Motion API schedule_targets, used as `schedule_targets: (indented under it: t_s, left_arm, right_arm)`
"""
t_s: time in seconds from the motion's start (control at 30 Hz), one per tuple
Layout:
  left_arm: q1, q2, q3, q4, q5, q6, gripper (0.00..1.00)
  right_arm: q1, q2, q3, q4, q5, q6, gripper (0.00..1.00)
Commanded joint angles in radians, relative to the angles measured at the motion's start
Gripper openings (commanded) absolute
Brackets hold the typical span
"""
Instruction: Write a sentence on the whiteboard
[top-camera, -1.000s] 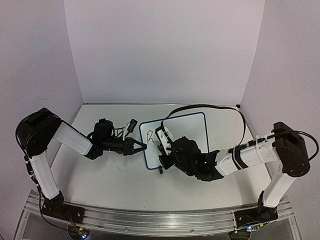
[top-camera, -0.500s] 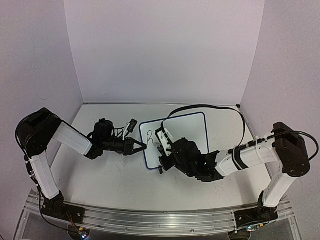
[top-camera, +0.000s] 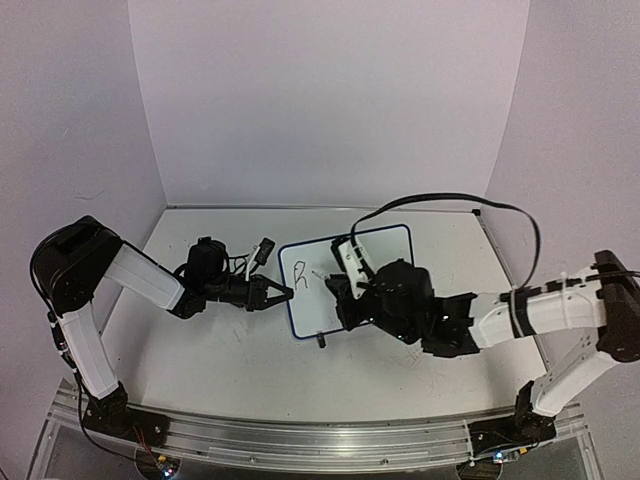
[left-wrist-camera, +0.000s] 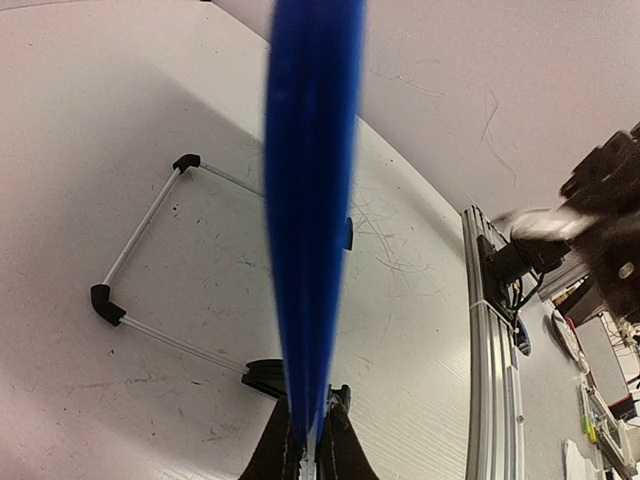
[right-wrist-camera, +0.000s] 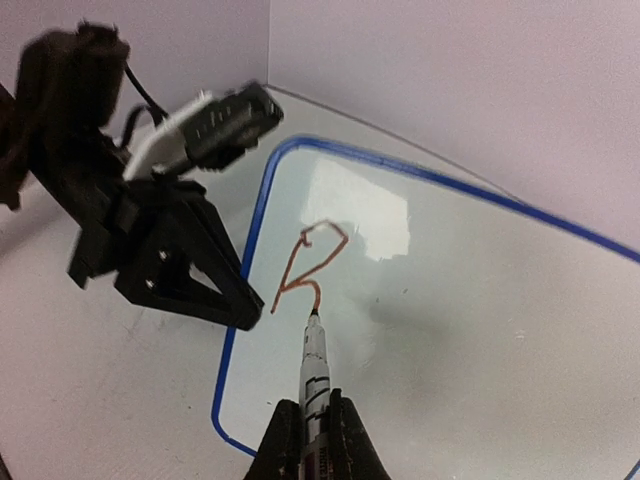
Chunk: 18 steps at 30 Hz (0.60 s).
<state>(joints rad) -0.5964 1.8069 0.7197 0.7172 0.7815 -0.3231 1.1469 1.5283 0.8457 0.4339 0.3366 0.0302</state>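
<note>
Against the whiteboard (top-camera: 385, 255) my right gripper (right-wrist-camera: 312, 425) pinches a marker (right-wrist-camera: 316, 365), tip at the R (right-wrist-camera: 308, 265), while my left gripper (top-camera: 286, 293) clamps the rim (left-wrist-camera: 310, 200)

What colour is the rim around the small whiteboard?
Blue. The whiteboard rim shows best in the right wrist view.

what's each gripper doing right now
left gripper: closed on the whiteboard rim
right gripper: closed, holding a marker
</note>
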Motion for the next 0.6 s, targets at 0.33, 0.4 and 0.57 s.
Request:
schedule_targets:
  t_s: [0.33, 0.4, 0.57]
  left_arm:
    - [0.004, -0.011, 0.015, -0.093, -0.062, 0.025, 0.00]
    - [0.004, -0.010, 0.017, -0.094, -0.063, 0.026, 0.00]
    - [0.004, -0.004, 0.024, -0.096, -0.060, 0.022, 0.00]
  right_arm:
    - [-0.044, -0.046, -0.015, 0.131, -0.122, -0.214, 0.00]
    - [-0.045, -0.027, -0.022, 0.149, -0.142, -0.195, 0.00]
    - [-0.045, -0.008, -0.047, 0.172, -0.129, -0.163, 0.00]
